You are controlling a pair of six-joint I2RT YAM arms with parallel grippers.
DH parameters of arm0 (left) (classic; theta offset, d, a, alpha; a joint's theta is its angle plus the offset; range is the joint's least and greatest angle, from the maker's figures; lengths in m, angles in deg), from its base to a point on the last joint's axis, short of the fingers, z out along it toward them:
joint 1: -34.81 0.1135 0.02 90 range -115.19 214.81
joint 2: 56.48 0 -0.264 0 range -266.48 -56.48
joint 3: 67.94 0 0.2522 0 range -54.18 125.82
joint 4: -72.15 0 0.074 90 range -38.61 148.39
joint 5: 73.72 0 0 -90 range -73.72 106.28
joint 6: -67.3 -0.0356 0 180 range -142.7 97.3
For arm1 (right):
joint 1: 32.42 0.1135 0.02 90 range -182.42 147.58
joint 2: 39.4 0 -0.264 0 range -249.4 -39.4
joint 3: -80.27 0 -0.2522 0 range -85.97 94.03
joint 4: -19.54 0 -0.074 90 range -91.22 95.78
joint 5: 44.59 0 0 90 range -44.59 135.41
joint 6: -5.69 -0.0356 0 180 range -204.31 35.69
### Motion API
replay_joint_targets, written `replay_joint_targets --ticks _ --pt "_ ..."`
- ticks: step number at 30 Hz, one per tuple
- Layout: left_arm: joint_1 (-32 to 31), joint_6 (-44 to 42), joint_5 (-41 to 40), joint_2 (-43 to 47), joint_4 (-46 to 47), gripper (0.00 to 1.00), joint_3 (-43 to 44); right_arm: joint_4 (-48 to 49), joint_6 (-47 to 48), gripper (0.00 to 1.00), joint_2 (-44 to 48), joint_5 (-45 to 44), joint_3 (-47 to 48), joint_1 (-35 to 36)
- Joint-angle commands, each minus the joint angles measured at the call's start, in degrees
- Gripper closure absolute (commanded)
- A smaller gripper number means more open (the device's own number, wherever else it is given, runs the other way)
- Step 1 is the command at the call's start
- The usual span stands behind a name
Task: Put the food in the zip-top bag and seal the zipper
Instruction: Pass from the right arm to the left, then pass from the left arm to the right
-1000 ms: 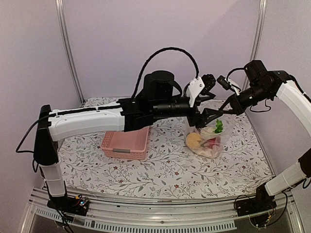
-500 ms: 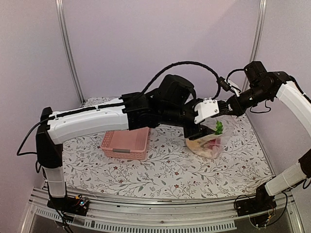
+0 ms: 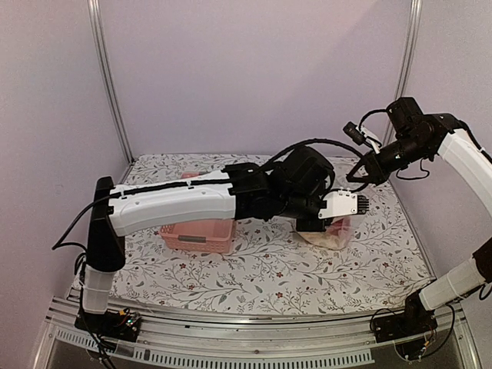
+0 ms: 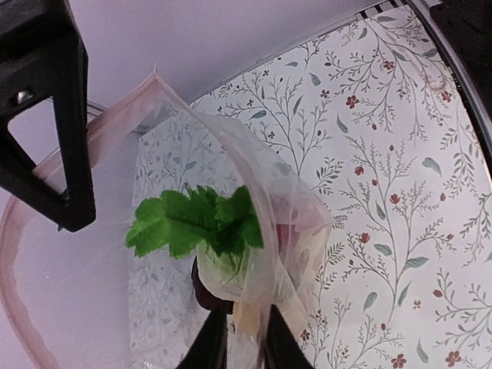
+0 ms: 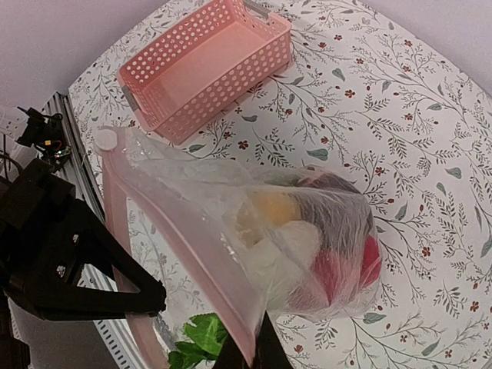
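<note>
Zip-top bag [image 5: 307,231] of clear crinkly plastic is in both grippers. The right gripper [image 5: 250,350] has its jaws clamped tight on the pinkish press-seal zipper [image 5: 154,223] at one end of the mouth. The left gripper [image 4: 242,346] has its jaws narrow, with a fold of the film running down between them, seemingly nipped, though its wrist view is too close to be sure. The bag sits to the right of the pink slatted plastic basket [image 5: 231,84], near it but apart. Small toy food [image 5: 273,211] is bunched in the belly: a yellow piece, a white radish, something red, something dark purple. The radish's green leaves [image 4: 196,219] ride high, close under the mouth. The basket holds nothing, so loading looks finished and sealing is the step in hand. The next move calls for drawing the mouth taut between the two grips and keeping those leaves below the strip. One pair of jaws then needs to press along the zipper from the end nearer the basket to the far end.
</note>
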Motion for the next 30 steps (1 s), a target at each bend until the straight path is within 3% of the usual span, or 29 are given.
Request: replay_joint_targets --ticks 1,4,9,12,17,20,22,25,28,30 --pt "-0.6 -1.7 -3.1 -0.2 1.7 0.92 0.9 -1.1 0.9 0.97 1.6 1.6 0.1 0.3" --pt "-0.5 -1.4 -3.5 1.8 5.5 0.95 -2.2 -2.1 1.4 0.93 1.3 2.2 1.2 0.3" --pt "-0.5 1.1 -3.5 4.3 7.9 0.97 -3.0 -3.3 3.4 0.72 1.6 0.1 3.6 0.2" --pt "-0.5 2.3 -4.4 5.0 8.8 0.97 -3.4 -3.1 3.6 0.68 1.8 -1.5 3.0 0.3" --pt "-0.4 3.6 -6.1 5.9 11.7 0.97 -5.4 -1.5 3.3 0.73 1.9 -3.0 -0.4 0.3" --pt "-0.1 3.8 -6.5 6.5 13.3 0.94 -6.1 -0.6 3.2 0.90 1.4 -3.9 -0.8 0.3" --pt "-0.1 3.9 -8.8 7.1 15.9 0.80 -7.2 0.3 3.1 1.00 1.6 -3.6 -0.6 0.2" --pt "-0.3 6.5 -14.7 10.7 21.4 0.53 -12.7 1.5 4.3 1.00 2.2 -2.4 -0.2 0.3" --pt "-0.4 11.9 -13.2 19.9 28.5 0.36 -25.6 1.2 5.6 1.00 1.9 -1.7 -0.2 0.3" --pt "-0.5 16.1 -10.0 27.5 38.4 0.29 -37.6 0.6 6.7 1.00 1.2 -1.5 0.0 0.3"
